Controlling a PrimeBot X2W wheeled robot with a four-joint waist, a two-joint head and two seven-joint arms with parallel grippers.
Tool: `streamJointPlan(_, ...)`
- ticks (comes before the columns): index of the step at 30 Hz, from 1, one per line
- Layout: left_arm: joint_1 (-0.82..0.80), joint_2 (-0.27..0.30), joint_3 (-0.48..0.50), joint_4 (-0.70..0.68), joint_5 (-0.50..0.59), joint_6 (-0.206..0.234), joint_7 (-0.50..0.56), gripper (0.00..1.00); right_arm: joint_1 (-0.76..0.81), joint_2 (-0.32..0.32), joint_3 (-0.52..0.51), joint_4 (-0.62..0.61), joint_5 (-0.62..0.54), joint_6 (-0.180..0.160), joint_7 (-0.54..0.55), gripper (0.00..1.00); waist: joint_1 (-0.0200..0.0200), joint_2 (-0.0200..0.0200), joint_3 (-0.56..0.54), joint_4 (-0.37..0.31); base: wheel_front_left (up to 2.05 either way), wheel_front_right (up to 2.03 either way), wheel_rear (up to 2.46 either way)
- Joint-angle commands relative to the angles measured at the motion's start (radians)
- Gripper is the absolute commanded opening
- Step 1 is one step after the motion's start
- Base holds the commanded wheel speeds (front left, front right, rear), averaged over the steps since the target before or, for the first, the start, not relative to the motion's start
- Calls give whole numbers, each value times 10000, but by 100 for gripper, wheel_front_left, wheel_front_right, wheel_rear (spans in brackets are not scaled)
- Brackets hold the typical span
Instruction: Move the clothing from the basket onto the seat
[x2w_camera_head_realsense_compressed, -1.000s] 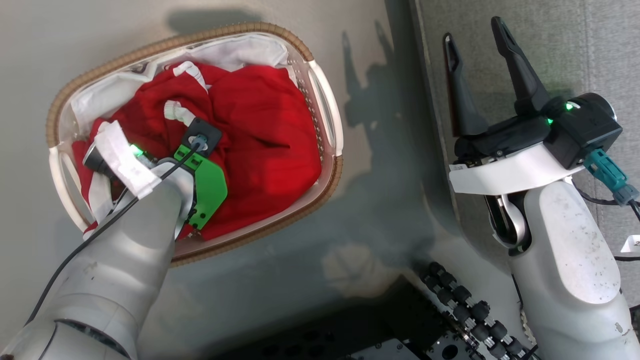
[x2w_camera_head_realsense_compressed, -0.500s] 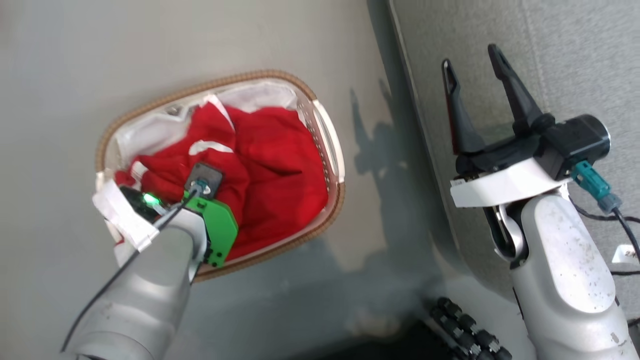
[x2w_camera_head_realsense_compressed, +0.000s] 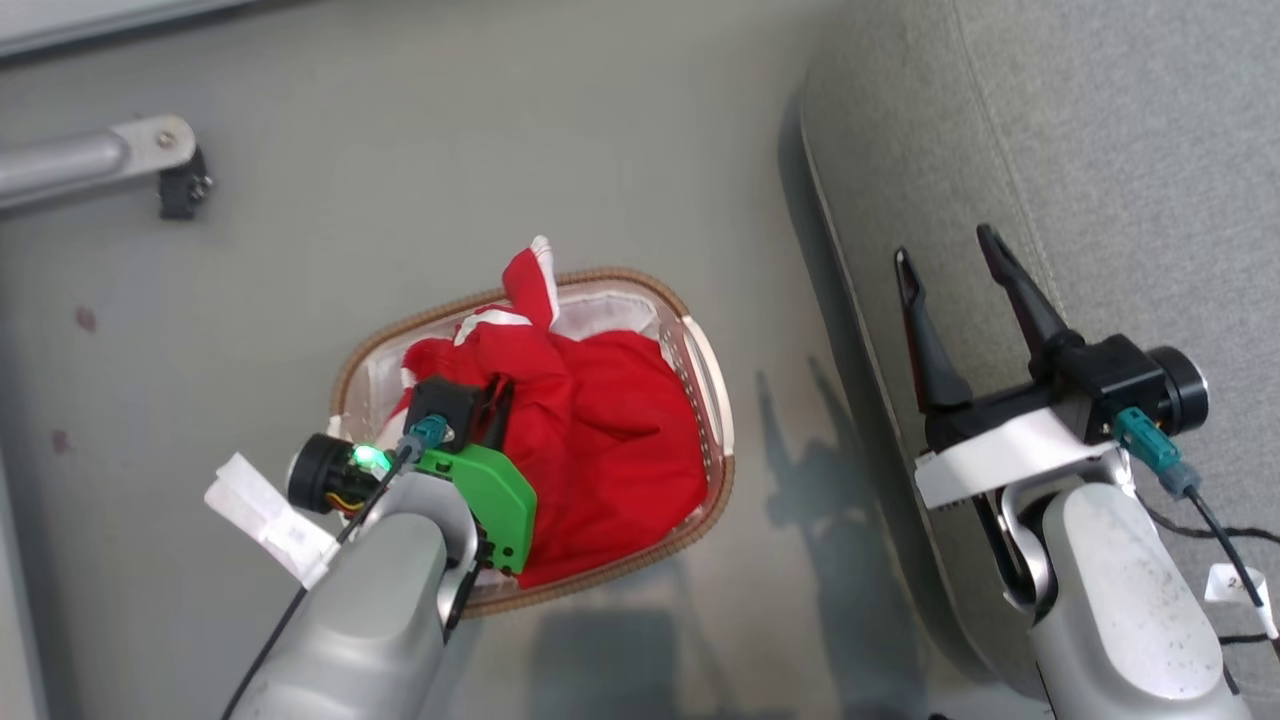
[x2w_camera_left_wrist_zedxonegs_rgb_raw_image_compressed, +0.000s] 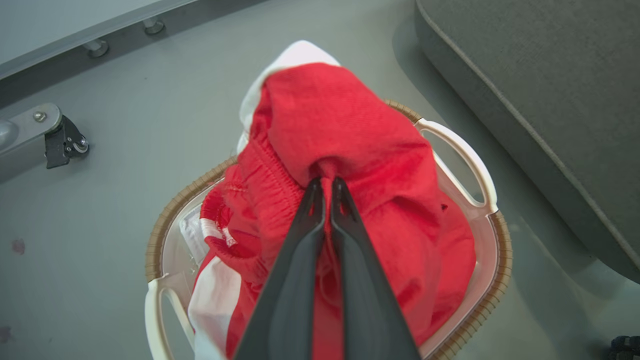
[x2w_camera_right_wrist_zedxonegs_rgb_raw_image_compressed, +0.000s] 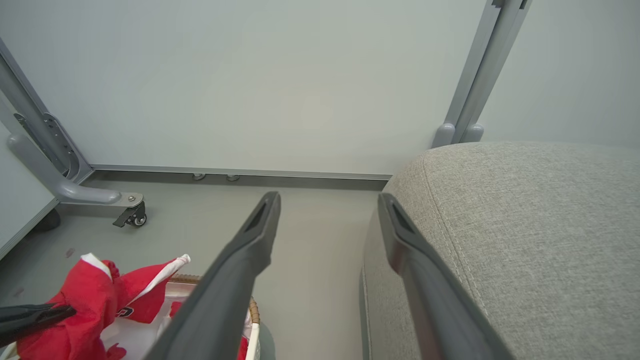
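Note:
The clothing (x2w_camera_head_realsense_compressed: 600, 440) is a bright red heap in the white basket (x2w_camera_head_realsense_compressed: 610, 277) on the floor. My left gripper (x2w_camera_left_wrist_zedxonegs_rgb_raw_image_compressed: 324, 182) is shut on a fold of red garment (x2w_camera_left_wrist_zedxonegs_rgb_raw_image_compressed: 350, 130), which is pulled up into a peak above the basket's far rim. White trim hangs at the raised garment's edge. In the right wrist view the lifted cloth (x2w_camera_right_wrist_zedxonegs_rgb_raw_image_compressed: 85, 295) shows at the lower left. My right gripper (x2w_camera_head_realsense_compressed: 945, 247) is open and holds nothing, over the near edge of the grey seat (x2w_camera_head_realsense_compressed: 1100, 150). Its fingertips (x2w_camera_right_wrist_zedxonegs_rgb_raw_image_compressed: 270, 200) stand well apart beside the cushion (x2w_camera_right_wrist_zedxonegs_rgb_raw_image_compressed: 525, 225).
A grey metal leg with a black caster (x2w_camera_head_realsense_compressed: 150, 160) stands on the floor to the far left of the basket. A pale wall panel (x2w_camera_right_wrist_zedxonegs_rgb_raw_image_compressed: 300, 75) and an upright post (x2w_camera_right_wrist_zedxonegs_rgb_raw_image_compressed: 480, 75) close off the far side. Bare grey floor lies between basket and seat.
The head camera has risen and shifted, so the basket looks smaller and lower. My left gripper has lifted a red garment up out of the heap. The right gripper stays open.

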Motion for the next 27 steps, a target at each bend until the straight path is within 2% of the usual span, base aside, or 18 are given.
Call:
streamJointPlan(1, 451, 15, 151, -373, -49, 78, -26, 0, 290, -72, -23, 69, -37, -6, -48, 100, 0, 0, -1393, 684, 0, 0, 0)
streamJointPlan(10, 1870, 40, 1234, -2951, 190, 232, -19, 0, 1269, -217, 32, 316, 125, -6, -48, 100, 0, 0, -2901, 1101, 0, 0, 0)
streamJointPlan(18, 2661, 6, 2058, -4902, 303, 161, -20, 0, 1898, -253, 241, 520, 315, -6, -48, 100, 0, 0, -3885, 1218, 0, 0, 0)
streamJointPlan(27, 2980, -17, 2351, -6307, 205, 124, -19, 0, 2542, -215, 598, 769, 484, -6, -48, 100, 0, 0, -4568, 1148, 0, 0, 0)
